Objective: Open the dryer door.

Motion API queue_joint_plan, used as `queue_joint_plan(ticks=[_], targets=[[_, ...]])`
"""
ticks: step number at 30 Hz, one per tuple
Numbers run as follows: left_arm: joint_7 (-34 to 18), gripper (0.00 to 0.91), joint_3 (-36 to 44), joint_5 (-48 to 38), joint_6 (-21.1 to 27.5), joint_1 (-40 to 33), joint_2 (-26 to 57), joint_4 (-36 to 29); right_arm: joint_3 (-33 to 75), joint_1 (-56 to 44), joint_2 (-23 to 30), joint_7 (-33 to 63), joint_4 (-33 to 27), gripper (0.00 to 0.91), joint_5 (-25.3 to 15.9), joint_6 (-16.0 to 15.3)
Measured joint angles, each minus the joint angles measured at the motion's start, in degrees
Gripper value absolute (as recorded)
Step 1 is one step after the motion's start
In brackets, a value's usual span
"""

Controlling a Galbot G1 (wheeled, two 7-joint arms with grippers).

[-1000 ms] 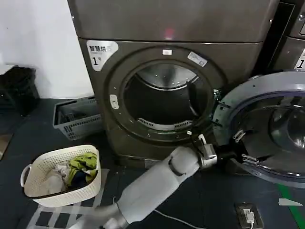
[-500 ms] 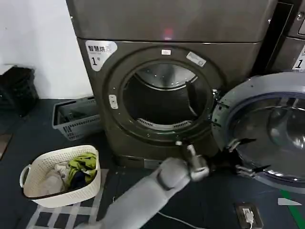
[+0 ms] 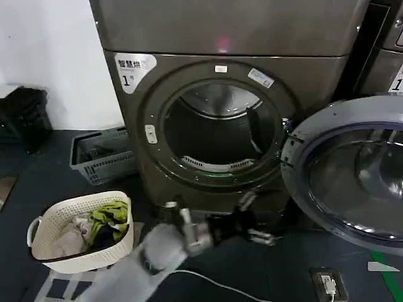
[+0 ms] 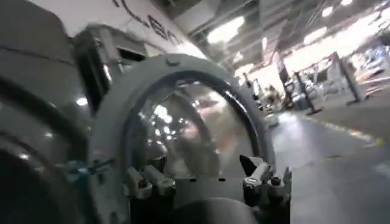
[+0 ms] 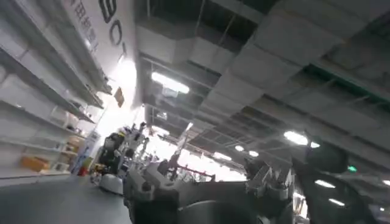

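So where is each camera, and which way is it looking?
Head view: up on the robot's head, looking down at the open dryer door, the drum and a laundry basket; the left arm reaches in, left gripper low by the door.
Left wrist view: on the left wrist, facing the door; the left gripper is open.
Right wrist view: on the right wrist, aimed at the ceiling; the right gripper shows.
Head and left wrist views share the door.

The left arm (image 3: 135,267) is covered by a smooth pale grey shell with rounded segments, and it ends in a silver metal wrist joint. The left gripper (image 3: 255,220) is black, with light silver-grey fingers that carry dark tips (image 4: 256,176) and small screws near the base. The right gripper (image 5: 213,189) has a grey metallic body with dark, angular finger parts
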Motion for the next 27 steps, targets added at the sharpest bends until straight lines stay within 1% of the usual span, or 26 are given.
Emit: queue_joint_plan(ticks=[4,9,14,19,23,27], targets=[[-0.2,0.907,-5.0,0.0,-1.2,5.3,6.3,-4.0,-1.0,0.6,-0.6,-0.8,0.3,0.907,0.3,0.4],[-2.5,0.907,-12.5,0.7,-4.6,12.3,14.5,-7.9,-2.2,1.3,-1.1,-1.6,0.6,0.907,0.5,0.9],[-2.7,0.907,-21.0,7.8,-11.5,19.5,21.7,-8.6,-3.9,2.5,-1.2,-2.2,0.9,0.907,0.5,0.7],[-2.9,0.907,-29.7,20.0,-18.3,25.2,27.3,-6.0,-5.7,3.4,-0.9,-2.4,0.5,0.907,1.8,0.9],[-2.5,0.907,-37.4,33.5,-24.3,28.6,30.9,-2.6,-6.8,3.7,-0.5,-3.0,0.8,0.907,3.4,0.7],[-2.8,0.907,-44.4,47.7,-31.5,31.5,34.2,1.6,-7.4,3.9,-0.7,-3.6,0.6,0.907,4.4,0.5]])
